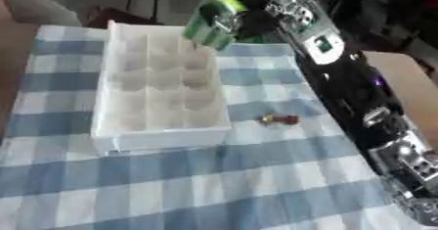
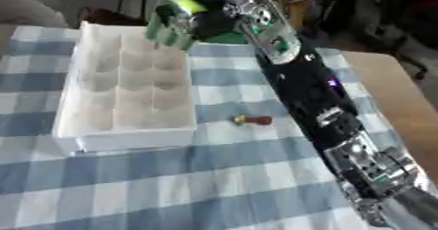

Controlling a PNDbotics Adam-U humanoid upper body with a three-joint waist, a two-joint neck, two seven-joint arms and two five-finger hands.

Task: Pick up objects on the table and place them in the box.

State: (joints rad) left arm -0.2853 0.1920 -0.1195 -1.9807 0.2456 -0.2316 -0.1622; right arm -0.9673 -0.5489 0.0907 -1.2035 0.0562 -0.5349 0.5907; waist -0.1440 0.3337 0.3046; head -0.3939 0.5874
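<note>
Here right hand is held over the white box's far right corner. Small red-brown thing lies on the checked cloth beside the box; left hand unseen.

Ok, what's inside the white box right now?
The white box shows only bare compartments where visible. The right hand hovers over the far right corner and covers the compartment beneath, so I cannot tell there.
</note>
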